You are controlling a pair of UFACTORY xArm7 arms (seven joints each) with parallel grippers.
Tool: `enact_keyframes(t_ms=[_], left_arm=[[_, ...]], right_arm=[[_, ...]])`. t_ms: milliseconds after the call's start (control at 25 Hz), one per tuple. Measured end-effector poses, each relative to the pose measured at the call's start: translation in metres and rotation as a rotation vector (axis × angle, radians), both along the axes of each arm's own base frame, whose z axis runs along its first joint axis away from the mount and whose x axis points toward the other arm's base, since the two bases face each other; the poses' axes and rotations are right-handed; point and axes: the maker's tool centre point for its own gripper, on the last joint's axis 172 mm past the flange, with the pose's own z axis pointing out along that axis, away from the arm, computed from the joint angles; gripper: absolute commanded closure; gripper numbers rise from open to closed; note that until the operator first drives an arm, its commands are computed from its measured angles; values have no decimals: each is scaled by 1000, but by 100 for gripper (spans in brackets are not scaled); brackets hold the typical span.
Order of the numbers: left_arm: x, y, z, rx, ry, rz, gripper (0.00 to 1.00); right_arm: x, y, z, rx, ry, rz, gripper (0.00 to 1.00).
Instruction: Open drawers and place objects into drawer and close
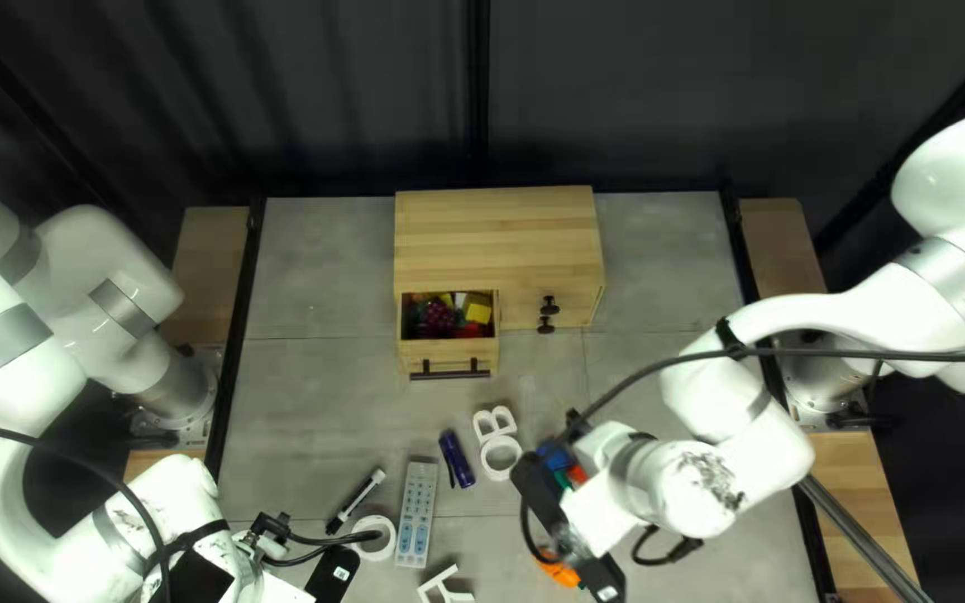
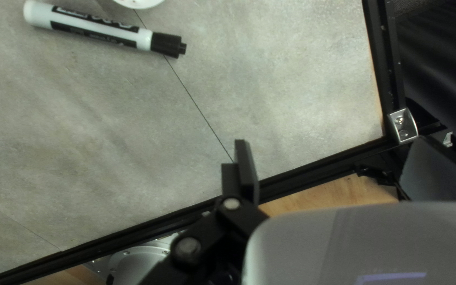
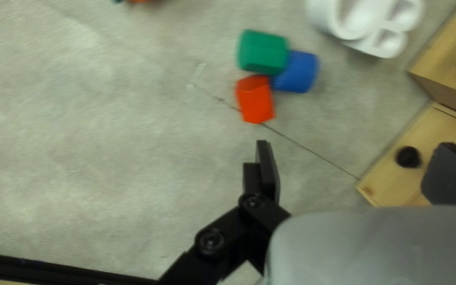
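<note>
In the top left view, a wooden cabinet [image 1: 494,240] has its left drawer [image 1: 449,360] pulled out, holding grapes and several colourful items. My left gripper [image 1: 332,572] is low at the front left, near a marker [image 1: 355,500]. My right gripper [image 1: 563,525] hangs over the front, partly hiding some blocks. In the left wrist view the gripper [image 2: 344,169] is open and empty, the marker [image 2: 101,29] lying beyond it. The right wrist view shows its gripper [image 3: 360,171] open and empty, with green [image 3: 263,51], blue [image 3: 296,72] and red [image 3: 255,99] blocks clustered ahead on the table.
Between the arms lie a remote [image 1: 417,514], a white roll [image 1: 374,538], a purple flashlight [image 1: 457,458], a white letter B [image 1: 494,422], a white ring [image 1: 499,456] and another white letter [image 1: 446,586]. Something orange [image 1: 559,570] sits beside my right gripper.
</note>
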Motion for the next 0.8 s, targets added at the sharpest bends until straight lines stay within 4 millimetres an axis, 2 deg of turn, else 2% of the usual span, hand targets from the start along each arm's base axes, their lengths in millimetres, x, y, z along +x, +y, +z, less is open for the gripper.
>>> enact_keyframes(t_ms=[240,400,800], left_arm=[[0,0,0,0,0,0,0],[0,0,0,0,0,0,0],[0,0,0,0,0,0,0]], right_arm=[[2,-9,-38,20,3,-24,0],[-5,-21,-64,29,7,-48,0],[-16,-46,-104,18,4,-117,0]])
